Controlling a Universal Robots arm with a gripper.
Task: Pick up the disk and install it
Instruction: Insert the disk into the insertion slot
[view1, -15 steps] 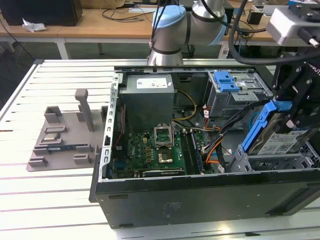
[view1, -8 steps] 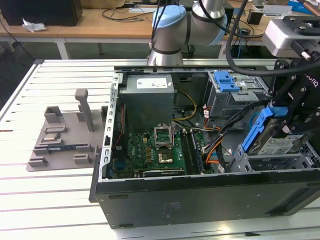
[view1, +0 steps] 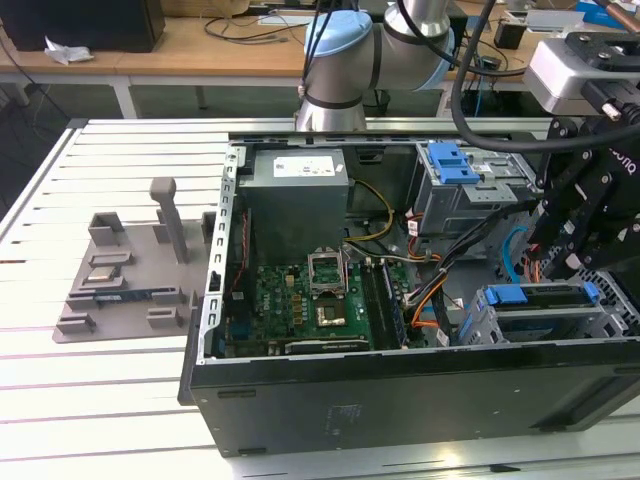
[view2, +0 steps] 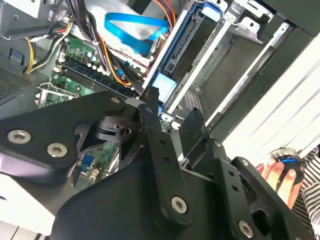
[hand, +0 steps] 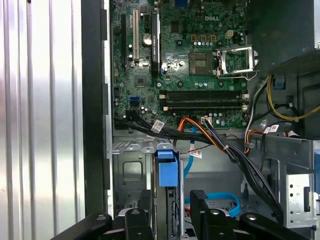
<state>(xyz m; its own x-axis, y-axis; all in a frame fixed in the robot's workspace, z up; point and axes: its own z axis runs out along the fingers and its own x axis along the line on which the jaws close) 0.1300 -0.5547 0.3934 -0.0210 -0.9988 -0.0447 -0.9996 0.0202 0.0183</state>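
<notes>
- My claw hangs over the drive cage in one corner of the open computer case, at the exterior view's right
- My two black fingers are spread apart, one on each side of the disk, and nothing is pinched between them
- There is a gap on at least one side; I cannot tell whether the other finger touches the disk
- The disk stands on edge in that cage inside the case, with its blue rails and blue end tab facing up towards me
- In the second wrist view the same blue tab shows just past my fingertips
- The green main board lies flat on the floor of the case, beside the cage
- Bundles of black, orange and yellow cables run across the case between the board and the cage
- A grey metal power box fills the far corner of the case
- A blue plastic bracket sits atop another cage in the case, next to the power box
- Outside the case, on the slatted table, stands a grey holder
- Outside the case wall, a person's hand rests on a round knob
</notes>
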